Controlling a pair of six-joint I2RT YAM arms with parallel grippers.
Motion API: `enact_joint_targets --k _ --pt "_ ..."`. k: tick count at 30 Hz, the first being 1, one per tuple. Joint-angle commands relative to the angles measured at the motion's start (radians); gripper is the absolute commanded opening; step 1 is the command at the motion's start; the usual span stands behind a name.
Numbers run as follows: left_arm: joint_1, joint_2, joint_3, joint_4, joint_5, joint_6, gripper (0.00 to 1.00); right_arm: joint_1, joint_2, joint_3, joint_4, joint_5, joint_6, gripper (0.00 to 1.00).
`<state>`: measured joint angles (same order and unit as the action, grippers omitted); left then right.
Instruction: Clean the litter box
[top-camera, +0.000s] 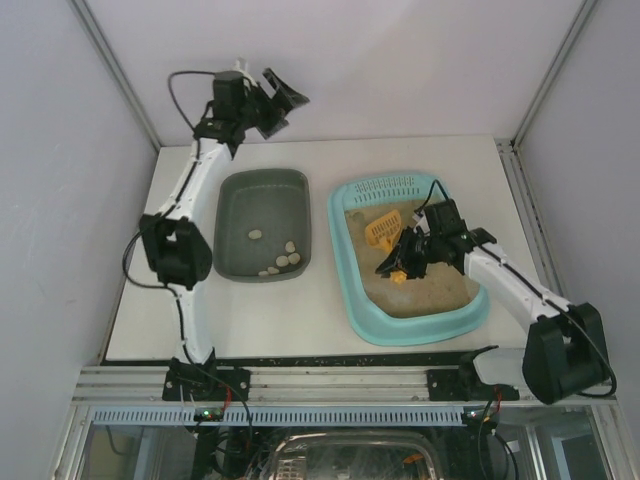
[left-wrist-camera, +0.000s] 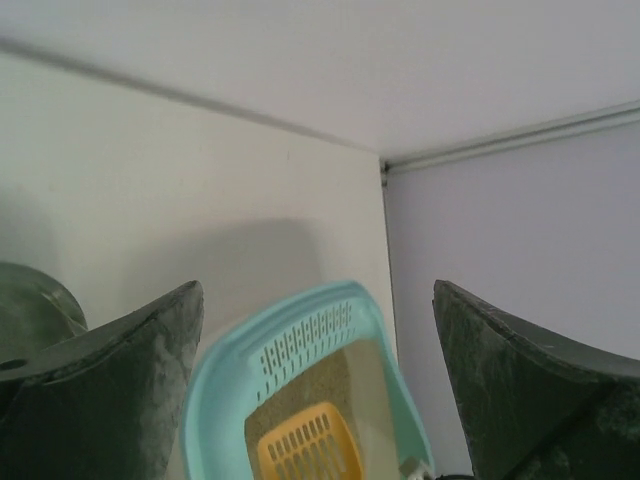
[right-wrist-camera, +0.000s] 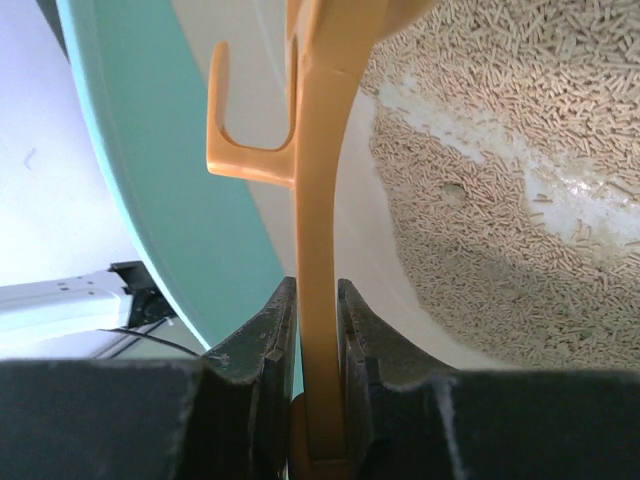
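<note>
Partly cropped scoop (right-wrist-camera: 320, 150) in right gripper (right-wrist-camera: 318, 305)

Light-teal litter box (top-camera: 410, 330) lies flat, right of centre, perforated strip at far end. Beige pellet litter (top-camera: 440, 290) spread unevenly inside, bare patches showing.

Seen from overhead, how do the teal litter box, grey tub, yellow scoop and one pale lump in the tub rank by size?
Largest to smallest:
1. teal litter box
2. grey tub, clearly smaller
3. yellow scoop, its handle partly hidden
4. pale lump
</note>
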<state>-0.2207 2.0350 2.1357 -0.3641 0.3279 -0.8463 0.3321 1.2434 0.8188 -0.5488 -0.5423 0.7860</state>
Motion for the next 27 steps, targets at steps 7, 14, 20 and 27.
enact_joint_targets --k 7,14,20,27 --pt "-0.072 0.255 0.14 0.05 0.154 -0.207 1.0 -0.021 0.245 0.305 -0.203 -0.014 0.003 0.0" --pt "-0.089 0.334 0.15 0.167 0.198 -0.325 1.0 -0.027 0.3 0.385 -0.344 0.012 0.009 0.0" --pt "-0.134 0.377 0.121 0.281 0.239 -0.404 1.0 -0.031 0.323 0.384 -0.313 -0.011 0.022 0.0" --pt "-0.192 0.434 0.121 0.352 0.25 -0.43 1.0 -0.022 0.372 0.353 -0.234 -0.044 0.042 0.0"
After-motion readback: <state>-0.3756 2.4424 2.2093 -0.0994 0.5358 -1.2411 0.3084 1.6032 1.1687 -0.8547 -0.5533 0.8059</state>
